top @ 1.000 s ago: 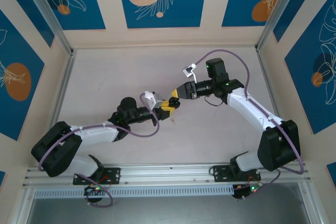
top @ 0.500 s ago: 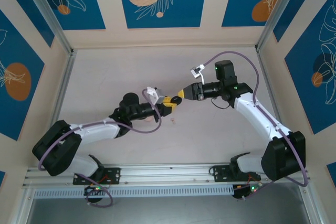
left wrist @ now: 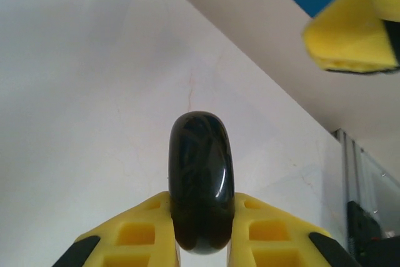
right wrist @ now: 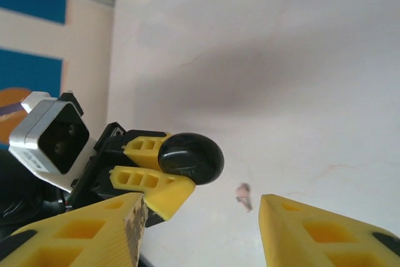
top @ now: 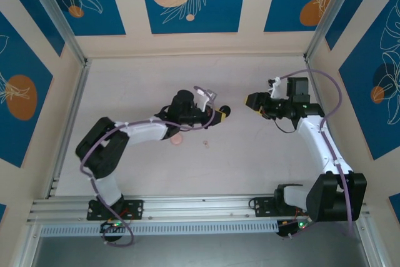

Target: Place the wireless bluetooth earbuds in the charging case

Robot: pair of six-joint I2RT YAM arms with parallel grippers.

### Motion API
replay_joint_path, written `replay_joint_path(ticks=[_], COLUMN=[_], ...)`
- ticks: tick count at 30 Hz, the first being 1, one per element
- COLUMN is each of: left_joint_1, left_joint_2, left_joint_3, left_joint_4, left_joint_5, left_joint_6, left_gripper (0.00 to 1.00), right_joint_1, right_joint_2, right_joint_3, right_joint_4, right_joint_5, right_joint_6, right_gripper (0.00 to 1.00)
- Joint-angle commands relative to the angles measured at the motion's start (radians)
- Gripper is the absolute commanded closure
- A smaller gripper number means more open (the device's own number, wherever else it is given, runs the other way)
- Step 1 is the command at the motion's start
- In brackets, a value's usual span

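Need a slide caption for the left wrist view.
Left gripper shut on the glossy black charging case, edge-on against the pale table; a second yellow fingertip at top right.

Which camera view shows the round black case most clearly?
The left wrist view: the round black case stands close and edge-on between the left jaws. The right wrist view shows its rounded side, farther away. The top external view shows a small dark spot.

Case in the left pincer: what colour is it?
The case is glossy black; the left wrist view shows it best.
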Motion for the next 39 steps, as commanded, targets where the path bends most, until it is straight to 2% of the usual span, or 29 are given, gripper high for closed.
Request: replay_joint_path(ticks=[1, 7, 16, 25, 35, 39], left_joint_1=[-0.025, -0.056, -0.076, -0.083, -0.079, -0.074], left_joint_2=[0.089, 0.238, 0.407, 0.483, 0.450, 0.414], left_joint_3=[0.127, 0.318, 0.498, 0.542, 0.552, 0.572], left_joint_4=[-0.080, -0.220, -0.397, -0.448, -0.605, -0.714], left_joint_5=[0.063, 0.028, -0.041, -0.065, -0.146, -0.198], left_joint_6=[-0.176, -0.317, -0.454, -0.532, -0.476, -0.399], left_gripper=[0.83, 0.82, 0.82, 0.80, 0.55, 0.53], right_joint_1=[-0.061, -0.163, -0.183, -0.188, -0.194, -0.194], right_joint_2=[-0.026, -0.026, -0.027, -0.050, -0.073, -0.072], right_joint_3=[-0.016, -0.051, -0.121, -0.191, -0.197, -0.200], right_joint_4=[-0.103, -0.103, -0.034, 0.042, 0.060, 0.062], right_joint_5=[0.068, 0.020, -0.015, -0.050, -0.063, -0.076], right_joint_6=[0.015, 0.016, 0.033, 0.074, 0.080, 0.078], right_gripper=[0.47, 0.47, 0.47, 0.48, 0.48, 0.48])
